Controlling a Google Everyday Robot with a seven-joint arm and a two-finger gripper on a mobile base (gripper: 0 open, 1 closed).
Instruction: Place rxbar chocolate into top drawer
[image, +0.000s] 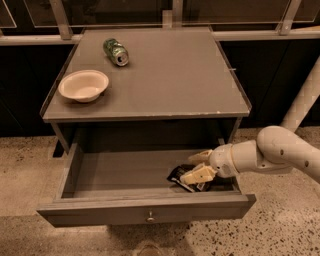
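Rxbar chocolate (178, 175) lay flat just below gripper (187, 168), both inside top drawer (100, 213). Fingers were spread apart w/ nothing held.

Dim warm light, soft shadows — hand (186, 168) in drawer (120, 211)

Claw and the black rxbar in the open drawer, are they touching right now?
Cannot tell. In the camera view the claw overlaps the rxbar chocolate inside the top drawer, but neither contact nor a gap shows plainly.
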